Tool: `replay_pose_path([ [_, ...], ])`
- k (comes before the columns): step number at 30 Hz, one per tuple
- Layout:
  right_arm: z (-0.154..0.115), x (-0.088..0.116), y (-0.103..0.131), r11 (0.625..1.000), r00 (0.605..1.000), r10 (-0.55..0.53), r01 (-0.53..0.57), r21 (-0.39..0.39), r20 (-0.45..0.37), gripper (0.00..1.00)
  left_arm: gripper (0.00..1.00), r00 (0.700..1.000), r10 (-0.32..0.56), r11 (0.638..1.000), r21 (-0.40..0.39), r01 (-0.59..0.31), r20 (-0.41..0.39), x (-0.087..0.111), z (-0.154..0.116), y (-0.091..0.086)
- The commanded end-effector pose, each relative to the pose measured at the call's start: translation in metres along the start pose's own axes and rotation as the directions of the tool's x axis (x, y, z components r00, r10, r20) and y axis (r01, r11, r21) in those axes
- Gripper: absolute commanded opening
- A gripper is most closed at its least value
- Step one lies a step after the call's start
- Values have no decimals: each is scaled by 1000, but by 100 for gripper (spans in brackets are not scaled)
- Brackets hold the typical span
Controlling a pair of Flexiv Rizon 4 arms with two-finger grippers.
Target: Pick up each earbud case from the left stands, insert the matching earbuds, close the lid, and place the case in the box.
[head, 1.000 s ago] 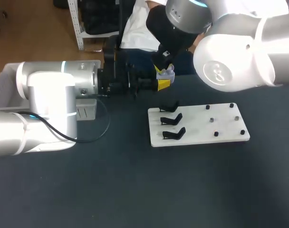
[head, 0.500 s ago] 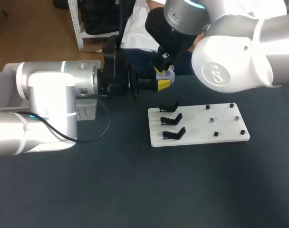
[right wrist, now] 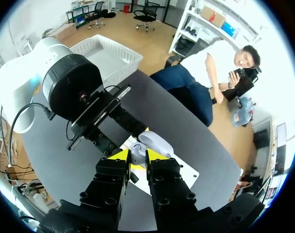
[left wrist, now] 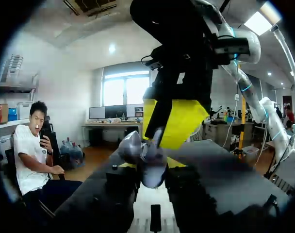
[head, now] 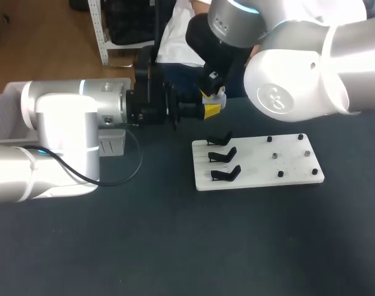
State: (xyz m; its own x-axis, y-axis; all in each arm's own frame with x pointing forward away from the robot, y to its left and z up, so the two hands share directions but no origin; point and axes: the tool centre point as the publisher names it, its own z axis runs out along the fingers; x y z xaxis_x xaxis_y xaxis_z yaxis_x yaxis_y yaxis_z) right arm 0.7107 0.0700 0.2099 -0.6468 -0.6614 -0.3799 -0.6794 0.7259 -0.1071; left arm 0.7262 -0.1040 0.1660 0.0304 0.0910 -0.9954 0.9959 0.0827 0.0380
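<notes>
On the dark counter (head: 144, 246), a white rectangular board with black stands (head: 255, 166) is seen right of centre. In the upper middle, the open white earbud case (head: 220, 93) is pinched by the right hand (right wrist: 138, 159) and gripped by the left hand (head: 207, 111).

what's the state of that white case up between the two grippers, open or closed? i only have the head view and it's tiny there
Observer: Open. The left wrist view shows the glossy white earbud case with its two halves spread apart.
Operator: which arm has it
Observer: The left gripper. Its black fingers touch the case from both sides.
Operator: and the right one
Observer: The right gripper hangs close over the case. It grips the case too.
</notes>
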Motion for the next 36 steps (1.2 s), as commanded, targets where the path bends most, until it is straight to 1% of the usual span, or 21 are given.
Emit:
replay_pose_path([
  [1, 5, -1, 3, 1000, 1000, -2, 2, 8, -6, 0, 0, 1000, 5, 1000, -9, -5, 7, -1, 1, -1],
  [10, 3, -4, 2, 1000, 1000, -7, 7, 14, -1, 0, 0, 1000, 5, 1000, -9, -5, 7, -1, 1, -1],
  [11, 3, -4, 2, 1000, 1000, -8, 8, 14, -1, 3, 0, 1000, 5, 1000, -9, -5, 7, -1, 1, -1],
  [12, 3, -4, 2, 1000, 1000, -8, 8, 14, -1, 8, 0, 1000, 5, 1000, -9, -5, 7, -1, 1, -1],
  [16, 4, -4, 2, 1000, 1000, -11, 11, 13, -4, 16, 0, 1000, 5, 1000, -9, -5, 7, -1, 1, -1],
  [17, 4, -5, 2, 1000, 1000, -11, 11, 14, -4, 16, 0, 1000, 5, 1000, -9, -5, 7, -1, 1, -1],
  [19, 4, -5, 2, 1000, 1000, -11, 11, 14, -5, 22, 0, 1000, 5, 1000, -9, -5, 7, -1, 1, -1],
  [21, 4, -5, 2, 1000, 1000, -10, 10, 14, -6, 36, 0, 1000, 5, 1000, -9, -5, 7, -1, 1, -1],
  [22, 5, -5, 2, 1000, 1000, -10, 10, 15, -6, 40, 0, 1000, 5, 1000, -9, -5, 7, -1, 1, -1],
  [26, 4, -5, 1, 1000, 1000, -7, 7, 16, -2, 43, 0, 1000, 5, 1000, -9, -5, 7, -1, 1, -1],
  [33, 3, -6, 1, 1000, 1000, -9, 8, 21, 1, 42, 0, 1000, 5, 1000, -9, -5, 7, -1, 1, -1],
  [36, -9, -6, 3, 1000, 1000, -12, 11, 20, 20, 42, 0, 1000, 5, 1000, -9, -5, 7, -1, 1, -1],
])
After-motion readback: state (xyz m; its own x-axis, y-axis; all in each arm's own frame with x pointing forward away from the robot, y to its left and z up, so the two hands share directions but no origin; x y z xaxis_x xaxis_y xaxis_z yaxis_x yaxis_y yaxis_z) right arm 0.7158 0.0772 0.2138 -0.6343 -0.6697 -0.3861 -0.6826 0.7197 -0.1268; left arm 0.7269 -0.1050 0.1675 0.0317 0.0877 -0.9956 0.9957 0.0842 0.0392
